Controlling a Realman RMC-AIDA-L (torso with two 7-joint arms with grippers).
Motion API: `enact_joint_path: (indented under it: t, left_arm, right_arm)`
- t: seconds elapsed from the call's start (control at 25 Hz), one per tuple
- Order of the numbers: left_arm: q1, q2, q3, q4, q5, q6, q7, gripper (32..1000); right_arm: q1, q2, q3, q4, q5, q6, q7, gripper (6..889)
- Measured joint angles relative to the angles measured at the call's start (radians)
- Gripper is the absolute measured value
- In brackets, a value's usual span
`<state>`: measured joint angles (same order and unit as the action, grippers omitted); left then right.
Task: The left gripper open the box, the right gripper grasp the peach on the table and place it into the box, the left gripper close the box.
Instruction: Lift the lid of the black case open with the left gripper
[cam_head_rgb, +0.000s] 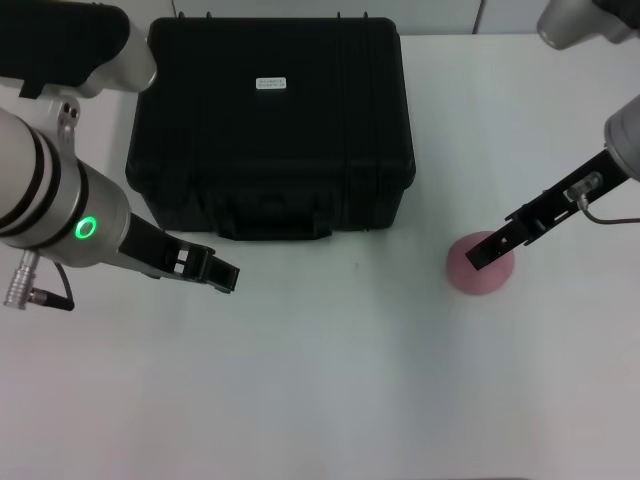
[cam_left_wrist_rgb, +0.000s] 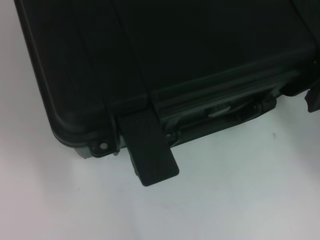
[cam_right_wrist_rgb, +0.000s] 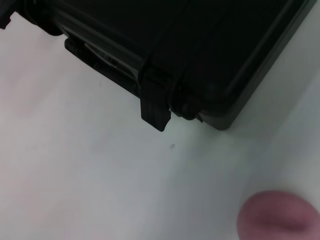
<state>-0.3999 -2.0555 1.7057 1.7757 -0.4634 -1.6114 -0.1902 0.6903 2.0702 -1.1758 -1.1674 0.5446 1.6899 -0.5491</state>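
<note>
Box (cam_head_rgb: 270, 120): lid down, at the desk's (cam_head_rgb: 330, 390) far edge, left of centre.
Left gripper (cam_head_rgb: 222, 272): near box front — jaws unclear.
Right gripper (cam_head_rgb: 484, 252): over the peach (cam_head_rgb: 481, 266), jaws unclear.
Risk: grabbing the peach early leaves it nowhere to go — lid closed.

My left arm reaches in low from my left side, green ring lit at the wrist, forearm angled inward. My left gripper (cam_head_rgb: 222, 273) points toward the middle, its fingers close together. My right arm slants down from the upper right. My right gripper (cam_head_rgb: 483, 255) points down and inward, its finger spacing unclear.
</note>
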Motion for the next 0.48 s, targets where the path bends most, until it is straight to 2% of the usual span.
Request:
enact_joint_path:
  t: [0.48]
  left_arm:
    - [-0.002, 0.0014, 0.000, -0.004, -0.008, 0.002, 0.003, 841]
  right_arm:
    - [0.009, -0.001, -0.011, 0.000, 0.000, 0.006, 0.000, 829]
